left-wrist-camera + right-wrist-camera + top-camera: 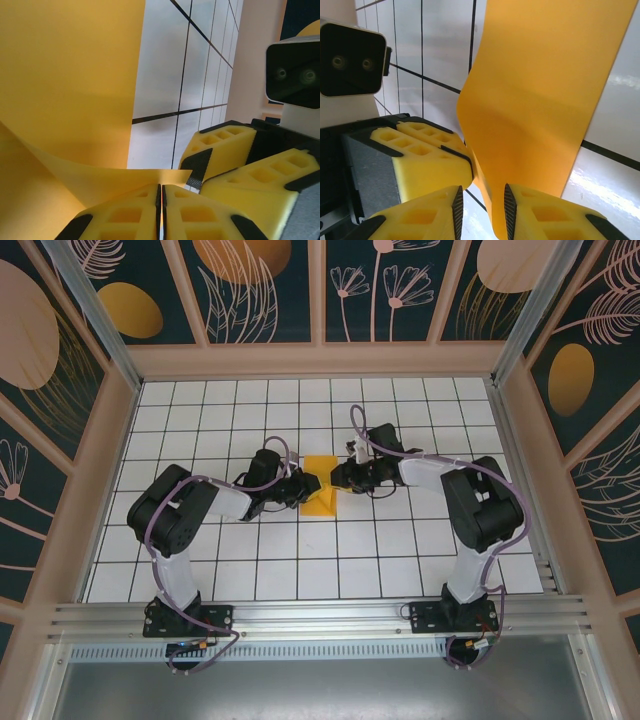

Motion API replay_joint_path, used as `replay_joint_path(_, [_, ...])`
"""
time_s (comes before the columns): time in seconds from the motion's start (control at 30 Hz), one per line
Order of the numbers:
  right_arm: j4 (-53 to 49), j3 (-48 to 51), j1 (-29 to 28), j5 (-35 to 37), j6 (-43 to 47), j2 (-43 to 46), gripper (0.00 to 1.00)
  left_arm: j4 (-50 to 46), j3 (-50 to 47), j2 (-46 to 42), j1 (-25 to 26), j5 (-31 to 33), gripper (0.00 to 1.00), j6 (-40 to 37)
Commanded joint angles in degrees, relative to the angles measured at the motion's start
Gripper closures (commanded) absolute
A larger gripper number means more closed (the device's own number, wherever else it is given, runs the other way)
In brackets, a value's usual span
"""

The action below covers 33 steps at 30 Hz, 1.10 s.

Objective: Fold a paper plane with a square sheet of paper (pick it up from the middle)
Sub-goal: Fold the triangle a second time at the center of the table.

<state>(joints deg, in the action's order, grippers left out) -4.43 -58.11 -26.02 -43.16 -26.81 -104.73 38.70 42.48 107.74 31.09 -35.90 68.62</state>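
The square sheet of paper (321, 500), orange-yellow and partly folded, stands raised off the tiles at the middle of the table between both grippers. My left gripper (303, 488) meets it from the left. In the left wrist view that gripper (161, 186) is shut on a thin edge of the paper (70, 75), which curves up and away. My right gripper (338, 478) meets the sheet from the right. In the right wrist view it (481, 200) stands open, and a hanging fold of the paper (545, 100) lies in the gap against the right-hand pad. The two grippers nearly touch.
The white tiled table (250, 410) with black grid lines spreads all round the paper. Dark patterned walls (110, 440) with peach frames close it in on the left, right and far sides. A metal rail (320, 615) with the arm bases runs along the near edge.
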Motion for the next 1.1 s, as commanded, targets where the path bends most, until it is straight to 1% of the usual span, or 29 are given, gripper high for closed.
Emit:
replay_joint_path(0.0, [0.5,-1.0,-0.4,-1.6,1.8,-1.3,0.70,-0.6,1.4,0.7,0.3,0.2,0.87,-1.2])
replay_joint_path(0.07, [0.6,-1.4,-0.5,-1.6,1.8,-1.7,0.72,-0.6,1.4,0.7,0.3,0.1,0.87,-1.2])
replay_joint_path(0.13, [0.6,-1.7,-0.4,-1.8,1.8,-2.1,0.76,-0.6,1.4,0.7,0.3,0.1,0.87,-1.1])
replay_joint_path(0.17, [0.6,-2.0,-0.5,-1.6,1.7,-2.3,0.79,-0.6,1.4,0.6,0.3,0.1,0.87,-1.1])
replay_joint_path(0.23, [0.1,-2.5,-0.4,-0.3,1.8,-2.7,0.90,-0.6,1.5,0.5,0.2,0.1,0.87,-1.0])
replay_joint_path(0.37, [-0.3,-2.6,-0.5,3.3,2.1,-3.0,0.95,-3.2,2.1,-0.7,0.3,0.6,0.86,-2.5])
replay_joint_path(0.53, [-1.8,-3.2,-0.3,6.4,3.3,-4.0,0.96,-5.0,2.8,-1.7,0.3,0.2,0.85,-4.0])
replay_joint_path(1.07, [-2.7,-4.9,-0.3,8.3,4.0,-6.5,0.95,-4.8,5.2,1.4,0.5,-1.5,0.85,-4.4])
